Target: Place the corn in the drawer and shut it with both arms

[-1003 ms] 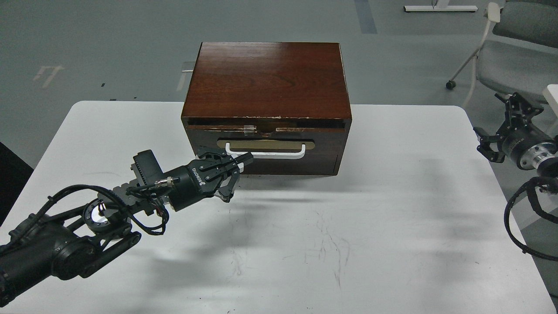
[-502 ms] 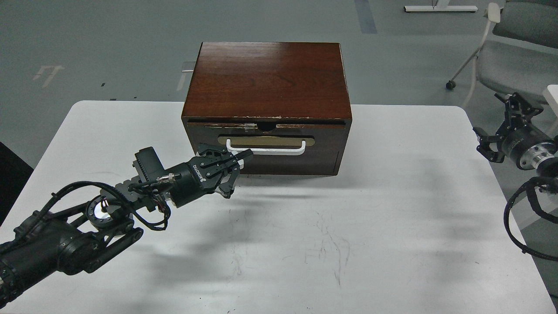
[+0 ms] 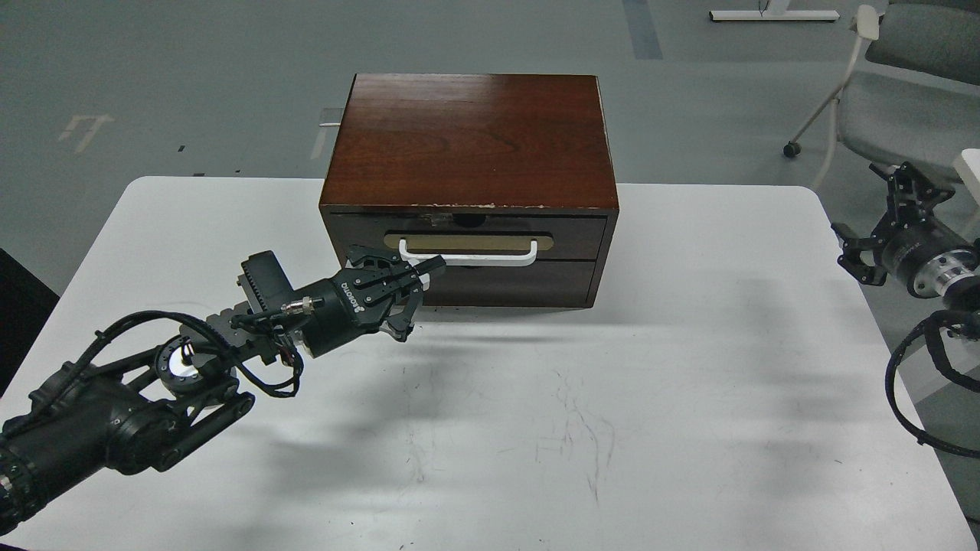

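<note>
The dark brown drawer (image 3: 467,229) with a white bar handle (image 3: 467,259) sits pushed nearly flush into the wooden box (image 3: 467,138) at the back middle of the white table (image 3: 689,383). The corn is hidden. My left gripper (image 3: 419,297) is closed at the left end of the handle, its upper finger (image 3: 425,267) touching the handle and drawer front. My right gripper (image 3: 880,218) is open and empty, off the table's right edge, far from the box.
The plain lower front panel (image 3: 513,283) lies under the drawer. A grey wheeled chair (image 3: 903,99) stands on the floor at the back right. My right arm's black cable (image 3: 919,383) loops beside the table's right edge.
The drawer has slid back into the box, from partly open to almost shut. My left gripper moved forward with it, staying against the handle. The right arm has not moved.
</note>
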You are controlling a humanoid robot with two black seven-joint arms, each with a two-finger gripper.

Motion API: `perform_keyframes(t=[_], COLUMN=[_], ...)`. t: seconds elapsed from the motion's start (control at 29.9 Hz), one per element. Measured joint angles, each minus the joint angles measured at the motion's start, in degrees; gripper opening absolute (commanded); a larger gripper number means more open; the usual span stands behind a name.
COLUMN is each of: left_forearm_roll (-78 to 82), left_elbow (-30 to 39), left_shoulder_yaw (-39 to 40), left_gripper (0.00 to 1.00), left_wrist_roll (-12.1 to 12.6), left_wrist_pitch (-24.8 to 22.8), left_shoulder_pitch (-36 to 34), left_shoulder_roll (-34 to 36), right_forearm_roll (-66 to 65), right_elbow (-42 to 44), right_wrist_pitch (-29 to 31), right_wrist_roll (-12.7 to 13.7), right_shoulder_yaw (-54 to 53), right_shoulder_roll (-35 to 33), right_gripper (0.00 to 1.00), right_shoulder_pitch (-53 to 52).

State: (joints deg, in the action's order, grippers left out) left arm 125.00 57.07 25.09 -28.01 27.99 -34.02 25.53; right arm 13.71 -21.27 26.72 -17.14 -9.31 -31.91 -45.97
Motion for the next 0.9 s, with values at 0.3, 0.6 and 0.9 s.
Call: perform_keyframes(t=[0.3,0.6,0.9], left_forearm_roll=[0.0,0.0,-22.0], left_elbow=[1.02,11.13,24.24], left_shoulder_yaw=[-1.23,-1.41,0.66], left_gripper=[0.29,0.59,0.85], left_wrist_roll=[0.01,0.01,0.03], left_wrist_pitch=[0.0,0.0,0.01], left_shoulder_pitch=[2.1,4.14,2.17], left_shoulder_roll=[0.98,4.12,6.44], right_forearm_roll=[-0.08,-0.08,-0.03], right_elbow=[0.04,1.33,1.69], right_wrist_pitch=[-0.19,-0.27,-0.35], right_wrist_roll=[0.0,0.0,0.0], right_shoulder_yaw=[0.0,0.0,-0.17], right_shoulder_roll=[0.0,1.24,2.99], right_gripper=[0.97,0.97,0.97], right_shoulder_pitch=[0.05,0.04,-1.03])
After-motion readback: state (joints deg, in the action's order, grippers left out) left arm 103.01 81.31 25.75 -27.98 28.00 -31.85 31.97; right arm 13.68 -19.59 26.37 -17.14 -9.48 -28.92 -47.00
